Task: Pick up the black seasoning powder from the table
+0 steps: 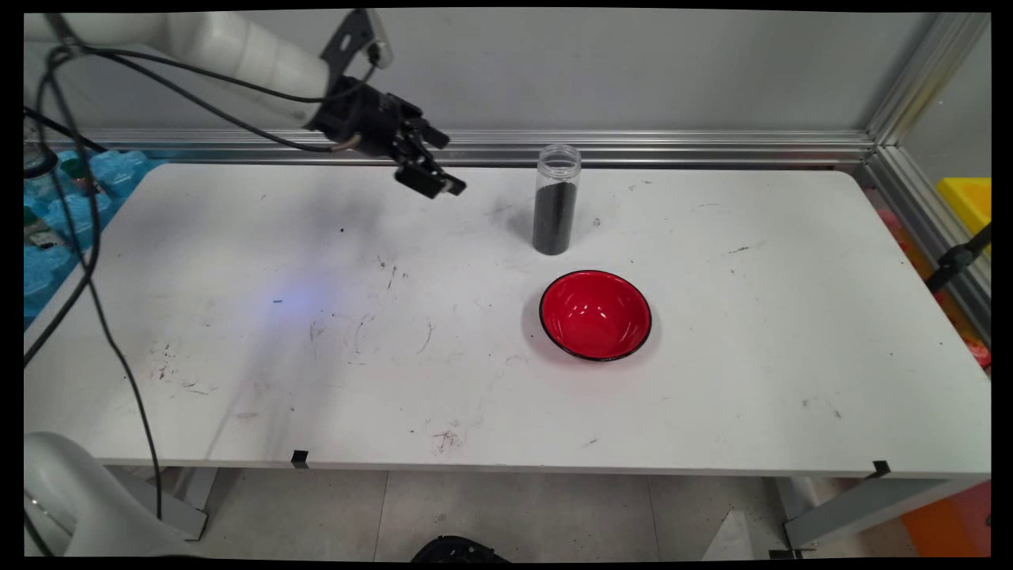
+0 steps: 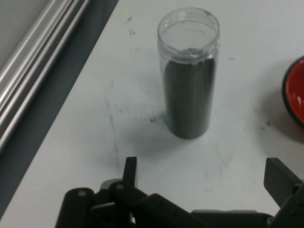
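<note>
Gripper [image 1: 431, 162] is up off the table [image 1: 237, 332] near its far edge, fingers spread apart, nothing between them. Hand view confirms: one finger [image 2: 129, 172] at lower left, the other at lower right, wide gap, empty. Nearest thing is the jar [image 1: 555, 199], a clear cylinder standing upright with no lid, filled most of the way with dark grains; it sits to the right of the gripper in the main view, apart from it, not touching. In the hand view the jar [image 2: 188, 71] is straight ahead of the fingers, with bare table between them and nothing in the way. Red bowl [image 1: 595, 314] with black rim sits upright just nearer the camera than the jar, close but separate; its inside looks empty. Only its rim edge shows at the right of the hand view [image 2: 294, 90]. Aluminium rail [image 1: 673, 146] runs along the table's far edge behind the jar, wall above it. Black cables [image 1: 87, 261] hang from the arm over the table's left end. Blue items [image 1: 55, 214] lie past the left edge, off the table; too small to identify.
</note>
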### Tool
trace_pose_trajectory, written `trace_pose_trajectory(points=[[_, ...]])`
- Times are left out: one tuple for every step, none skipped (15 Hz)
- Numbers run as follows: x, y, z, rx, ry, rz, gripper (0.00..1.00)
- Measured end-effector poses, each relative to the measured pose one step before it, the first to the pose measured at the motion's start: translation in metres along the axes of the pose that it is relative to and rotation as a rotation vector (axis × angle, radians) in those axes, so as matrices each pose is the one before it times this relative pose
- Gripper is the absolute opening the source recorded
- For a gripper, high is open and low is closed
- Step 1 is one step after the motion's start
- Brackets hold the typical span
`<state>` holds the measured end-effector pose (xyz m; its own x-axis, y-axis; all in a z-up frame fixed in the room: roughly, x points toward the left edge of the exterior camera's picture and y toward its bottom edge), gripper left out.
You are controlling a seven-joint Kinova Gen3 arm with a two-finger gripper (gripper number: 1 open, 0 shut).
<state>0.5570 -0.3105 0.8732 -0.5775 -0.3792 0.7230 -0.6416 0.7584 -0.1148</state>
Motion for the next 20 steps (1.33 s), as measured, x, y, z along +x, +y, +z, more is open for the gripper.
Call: trace_pose_trajectory(points=[[0.00178,-0.00155,0.00818,-0.00104,0.00144,0.00498,1.00],[0.00239,-0.00209,0.00992,-0.00300,0.00107,0.00714,1.00],[0.00168,-0.00177,0.00694,-0.00378,0.00043,0.00547,1.00],[0.00139,-0.00160,0.00578,-0.00379,0.00011,0.00482,1.00],[0.00167,-0.00221,0.00749,-0.00613,0.00035,0.00558,1.00],[0.00142,-0.00206,0.00675,-0.00708,-0.00044,0.00530,1.00],[0.00157,-0.00240,0.00748,-0.01025,-0.00063,0.00764,1.00],[0.00110,-0.00249,0.00680,-0.01140,-0.00106,0.00719,1.00],[0.00078,-0.00231,0.00541,-0.00990,-0.00030,0.00567,1.00],[0.00043,-0.00166,0.00356,-0.00721,-0.00025,0.00315,1.00],[0.00056,-0.00339,0.00662,-0.01459,-0.00067,0.00588,1.00],[0.00024,-0.00261,0.00472,-0.01112,-0.00051,0.00364,1.00],[0.00003,-0.00184,0.00324,-0.00746,-0.00044,0.00225,1.00],[0.00017,-0.00325,0.00534,-0.01161,0.00007,0.00374,1.00],[0.00011,-0.00294,0.00472,-0.00878,0.00053,0.00221,1.00],[0.00002,-0.00347,0.00549,-0.00883,0.00139,0.00046,1.00],[-0.00002,-0.00286,0.00445,-0.00655,0.00163,-0.00028,1.00],[0.00020,-0.00324,0.00560,-0.00786,0.00204,0.00062,1.00],[0.00011,-0.00322,0.00537,-0.00602,0.00295,-0.00022,1.00],[0.00013,-0.00305,0.00531,-0.00497,0.00310,-0.00071,1.00]])
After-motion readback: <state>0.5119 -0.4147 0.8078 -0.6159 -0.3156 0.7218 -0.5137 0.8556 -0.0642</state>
